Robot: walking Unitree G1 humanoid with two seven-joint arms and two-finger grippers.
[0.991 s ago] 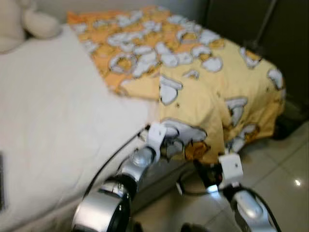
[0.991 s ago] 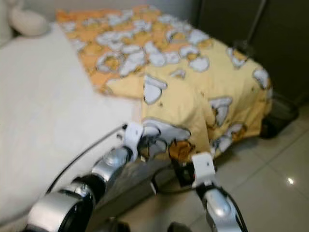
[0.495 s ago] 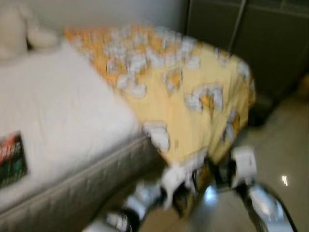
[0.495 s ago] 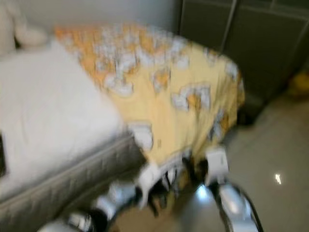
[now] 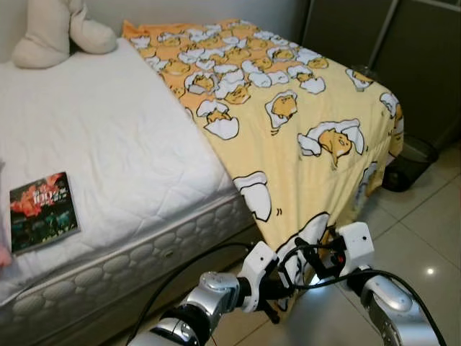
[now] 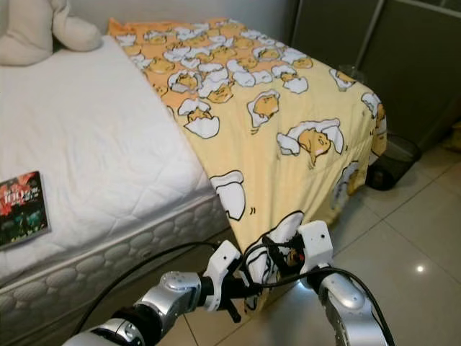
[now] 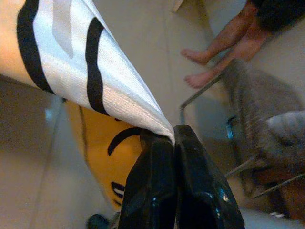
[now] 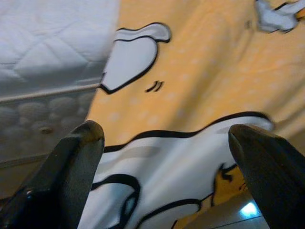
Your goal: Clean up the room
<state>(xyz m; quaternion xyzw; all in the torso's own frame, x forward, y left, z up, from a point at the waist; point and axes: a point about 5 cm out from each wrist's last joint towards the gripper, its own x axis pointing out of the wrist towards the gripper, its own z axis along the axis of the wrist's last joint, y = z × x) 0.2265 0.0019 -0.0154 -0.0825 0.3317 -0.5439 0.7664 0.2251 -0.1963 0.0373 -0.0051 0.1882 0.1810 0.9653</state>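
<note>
Yellow woven blanket (image 5: 302, 137), corner pinched by left end effector (image 7: 172, 143).

Left gripper (image 7: 174, 143) pinching yellow blanket (image 7: 81, 71) edge, person's bare feet (image 7: 202, 67) on floor (image 7: 143, 43) beyond

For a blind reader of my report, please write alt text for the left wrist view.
The left hand, fingers shut, pinches the corner of a blanket printed in white, black and yellow. Beyond it lies a pale tiled floor, with a person's bare feet near a grey chair.
</note>
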